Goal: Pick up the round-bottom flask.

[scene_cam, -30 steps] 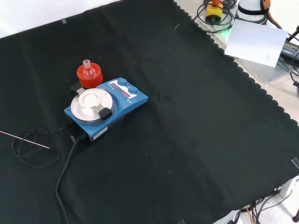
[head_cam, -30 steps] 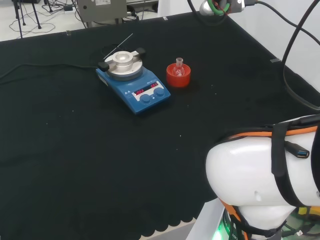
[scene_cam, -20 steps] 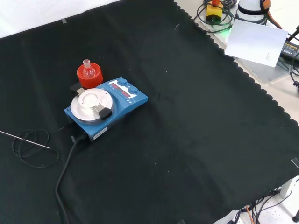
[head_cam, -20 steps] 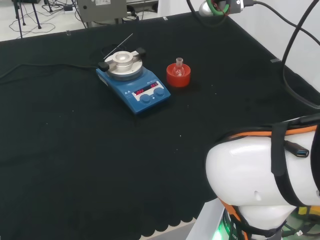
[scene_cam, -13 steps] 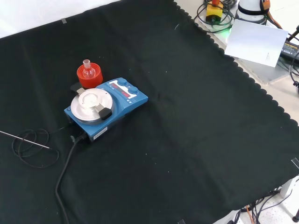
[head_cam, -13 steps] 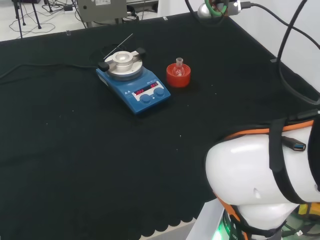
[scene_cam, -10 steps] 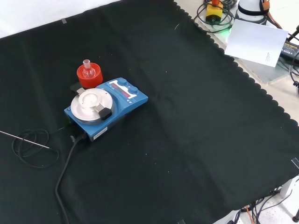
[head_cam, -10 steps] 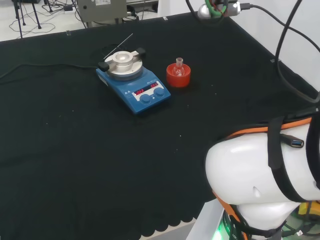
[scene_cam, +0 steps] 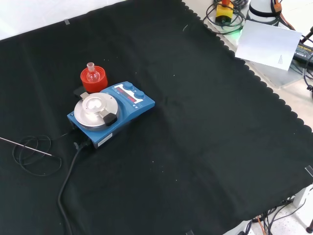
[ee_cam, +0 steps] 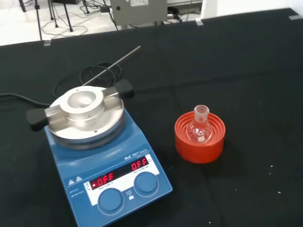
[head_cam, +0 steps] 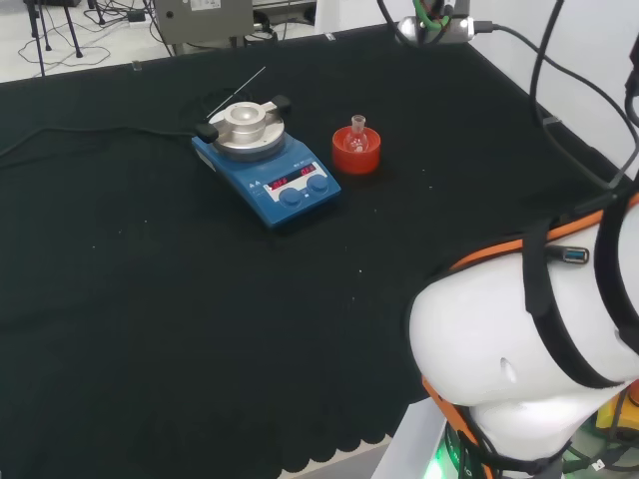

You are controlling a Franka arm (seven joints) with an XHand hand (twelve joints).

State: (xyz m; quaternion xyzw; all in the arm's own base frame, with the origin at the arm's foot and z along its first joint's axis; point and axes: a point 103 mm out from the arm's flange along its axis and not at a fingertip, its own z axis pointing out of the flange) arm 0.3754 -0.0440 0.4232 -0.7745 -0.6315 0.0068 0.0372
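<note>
Blue hotplate stirrer (scene_cam: 110, 114) on the black-clothed tabletop (scene_cam: 205, 122).
A silver round plate tops it; its black cable (scene_cam: 66, 181) trails off, beside a thin metal rod (scene_cam: 24, 145).

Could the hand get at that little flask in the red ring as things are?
Probably yes. The flask stands upright in its stand, neck up, nothing over it. The hotplate sits beside it with a gap of bare cloth between.

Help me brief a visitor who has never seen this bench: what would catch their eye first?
Probably the red ribbed stand with the small round-bottom flask sitting upright in it, bright against the black cloth. Right beside it is the blue hotplate stirrer with its round metal top. In the head view, the arm's big white link looms at lower right.
</note>
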